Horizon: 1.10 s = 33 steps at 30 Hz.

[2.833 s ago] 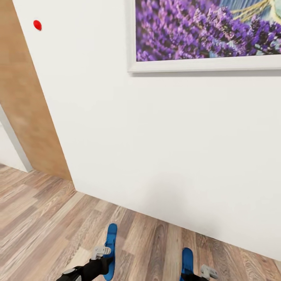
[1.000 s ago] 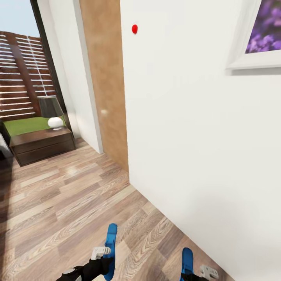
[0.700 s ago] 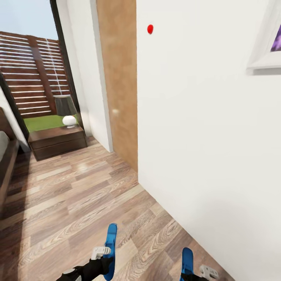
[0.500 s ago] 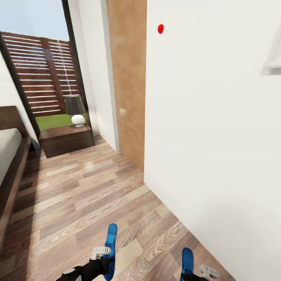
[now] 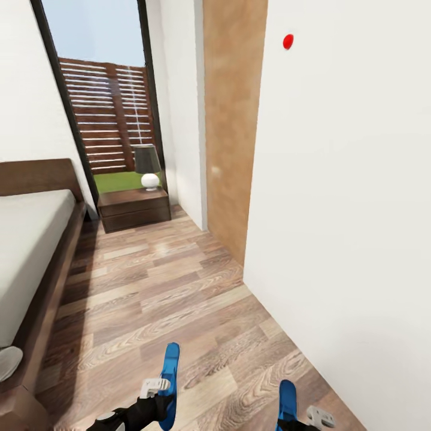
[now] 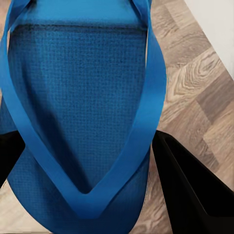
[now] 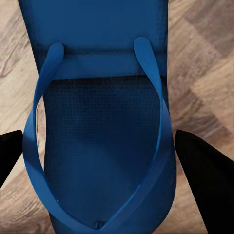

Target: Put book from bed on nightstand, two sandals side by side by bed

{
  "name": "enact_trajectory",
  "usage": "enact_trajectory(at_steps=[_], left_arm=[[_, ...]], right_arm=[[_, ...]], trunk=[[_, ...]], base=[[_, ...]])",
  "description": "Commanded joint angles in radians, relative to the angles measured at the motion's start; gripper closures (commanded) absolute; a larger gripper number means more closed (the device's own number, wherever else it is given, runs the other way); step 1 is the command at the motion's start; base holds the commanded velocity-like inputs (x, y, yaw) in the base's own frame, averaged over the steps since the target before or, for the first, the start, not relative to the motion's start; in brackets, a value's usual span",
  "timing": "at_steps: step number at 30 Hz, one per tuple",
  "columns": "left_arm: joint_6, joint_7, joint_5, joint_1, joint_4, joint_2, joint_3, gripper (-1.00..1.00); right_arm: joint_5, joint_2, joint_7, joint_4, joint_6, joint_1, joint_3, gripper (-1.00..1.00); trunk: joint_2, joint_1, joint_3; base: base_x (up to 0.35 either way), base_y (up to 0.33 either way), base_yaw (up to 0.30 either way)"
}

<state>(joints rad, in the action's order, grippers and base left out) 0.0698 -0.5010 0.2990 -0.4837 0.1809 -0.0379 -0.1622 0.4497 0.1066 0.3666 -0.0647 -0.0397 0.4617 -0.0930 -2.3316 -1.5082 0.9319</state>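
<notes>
Sandals [image 5: 170, 376] clamped in both tools, no writing.

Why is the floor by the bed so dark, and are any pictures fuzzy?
Head view: the bed casts a shadow strip on the floor beside it; daylight comes through the window. Wrist views: each sandal looks sharp, its weave showing, while the gripper fingers are plain black.

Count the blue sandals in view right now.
2. One sandal is held in the left gripper; the other sandal is in the right gripper, both above the wood floor.
</notes>
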Motion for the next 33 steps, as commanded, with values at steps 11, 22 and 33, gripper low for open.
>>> enact_trajectory(at_steps=[11, 22, 33], left_arm=[[0.005, -0.002, 0.006, -0.001, -0.001, 0.000, -0.008, 1.00], [0.005, -0.002, 0.006, -0.001, -0.001, 0.000, -0.008, 1.00], [0.005, -0.002, 0.006, -0.001, -0.001, 0.000, -0.008, 1.00]], right_arm=[[0.011, 0.001, 0.002, -0.001, -0.005, 0.000, -0.008, 1.00], [0.011, 0.000, 0.003, -0.001, -0.004, 0.000, -0.007, 1.00], [0.011, 0.001, 0.003, -0.001, -0.005, 0.000, -0.007, 1.00]], trunk=[[0.000, 0.000, 0.004], [0.000, 0.000, 0.011], [0.000, 0.000, 0.024]], base=[[0.000, 0.000, 0.285], [0.000, 0.000, 0.161], [0.000, 0.000, 0.003]])
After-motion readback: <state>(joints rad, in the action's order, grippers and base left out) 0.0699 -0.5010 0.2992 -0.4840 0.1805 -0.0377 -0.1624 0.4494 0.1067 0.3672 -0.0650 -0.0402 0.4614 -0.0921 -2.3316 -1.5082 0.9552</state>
